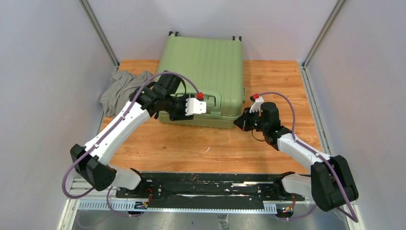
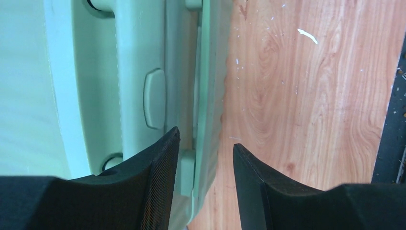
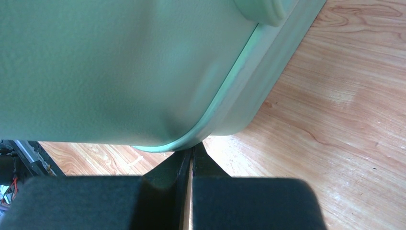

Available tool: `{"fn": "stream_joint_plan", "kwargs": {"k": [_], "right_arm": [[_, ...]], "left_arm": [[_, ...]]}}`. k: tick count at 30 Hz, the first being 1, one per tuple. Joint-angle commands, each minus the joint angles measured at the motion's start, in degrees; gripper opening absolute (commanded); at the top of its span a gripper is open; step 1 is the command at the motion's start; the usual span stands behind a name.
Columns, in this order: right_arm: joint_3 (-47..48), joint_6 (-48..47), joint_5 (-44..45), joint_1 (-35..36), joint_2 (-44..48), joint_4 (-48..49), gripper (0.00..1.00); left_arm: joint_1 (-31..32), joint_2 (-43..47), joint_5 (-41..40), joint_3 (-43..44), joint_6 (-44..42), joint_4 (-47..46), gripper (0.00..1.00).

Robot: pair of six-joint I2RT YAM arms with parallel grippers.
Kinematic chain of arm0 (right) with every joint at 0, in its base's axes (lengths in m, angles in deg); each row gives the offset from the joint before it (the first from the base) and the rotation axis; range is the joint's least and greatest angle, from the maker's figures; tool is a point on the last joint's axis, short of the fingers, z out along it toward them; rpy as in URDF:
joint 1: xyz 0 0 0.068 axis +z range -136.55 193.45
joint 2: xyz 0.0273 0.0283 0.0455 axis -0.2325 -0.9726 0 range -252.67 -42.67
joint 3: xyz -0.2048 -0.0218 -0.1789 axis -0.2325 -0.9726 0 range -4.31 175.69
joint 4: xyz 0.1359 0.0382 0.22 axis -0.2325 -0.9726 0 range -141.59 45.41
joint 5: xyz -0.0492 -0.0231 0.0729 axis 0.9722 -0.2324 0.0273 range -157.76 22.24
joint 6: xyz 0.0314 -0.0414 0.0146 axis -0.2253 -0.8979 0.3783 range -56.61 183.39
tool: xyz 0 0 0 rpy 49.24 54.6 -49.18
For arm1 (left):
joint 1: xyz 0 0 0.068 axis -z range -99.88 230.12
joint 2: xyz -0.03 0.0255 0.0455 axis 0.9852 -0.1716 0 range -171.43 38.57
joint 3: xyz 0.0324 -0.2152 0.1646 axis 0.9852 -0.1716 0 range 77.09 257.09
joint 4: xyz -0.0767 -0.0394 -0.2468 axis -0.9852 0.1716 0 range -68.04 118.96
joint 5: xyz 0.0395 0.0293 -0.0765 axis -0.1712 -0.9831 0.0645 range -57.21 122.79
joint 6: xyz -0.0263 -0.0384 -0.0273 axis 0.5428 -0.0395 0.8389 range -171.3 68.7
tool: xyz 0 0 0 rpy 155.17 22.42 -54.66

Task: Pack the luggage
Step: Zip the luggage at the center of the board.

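Observation:
The luggage [image 1: 203, 67], a light-green ribbed hard-shell suitcase, lies flat and closed at the back middle of the wooden table. My left gripper [image 1: 194, 115] [image 2: 206, 139] is open at the case's front edge, beside the green handle [image 2: 139, 72]. One finger is over the shell and the other over the table, with the case's rim [image 2: 208, 96] between them. My right gripper [image 1: 235, 123] [image 3: 192, 148] is shut with nothing in it. Its tips touch the rounded front right corner of the luggage [image 3: 143, 72].
A crumpled grey cloth [image 1: 122, 88] lies on the table left of the luggage, behind my left arm. The wooden table [image 1: 206, 143] runs between the case and the black base rail [image 1: 210, 184]. Grey walls close in both sides.

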Motion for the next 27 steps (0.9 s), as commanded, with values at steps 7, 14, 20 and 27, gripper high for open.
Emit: {"fn": "stream_joint_plan", "kwargs": {"k": [7,14,20,27], "right_arm": [[-0.74,1.75,-0.6,-0.56,2.55,10.39,0.0],[-0.88,2.03,-1.28,-0.59,2.58,10.98,0.0],[-1.01,1.17,-3.24,-0.56,2.34,11.84,0.0],[-2.08,-0.37,-7.66,-0.61,1.2,15.25,0.0]], "left_arm": [[2.01,-7.27,-7.97,2.56,4.61,-2.97,0.49],[2.82,-8.72,-11.19,0.27,7.28,-6.9,0.49],[3.86,-11.32,-16.35,-2.28,10.18,-12.47,0.47],[4.06,-10.64,-18.81,-2.36,12.75,-16.01,0.17]]}}
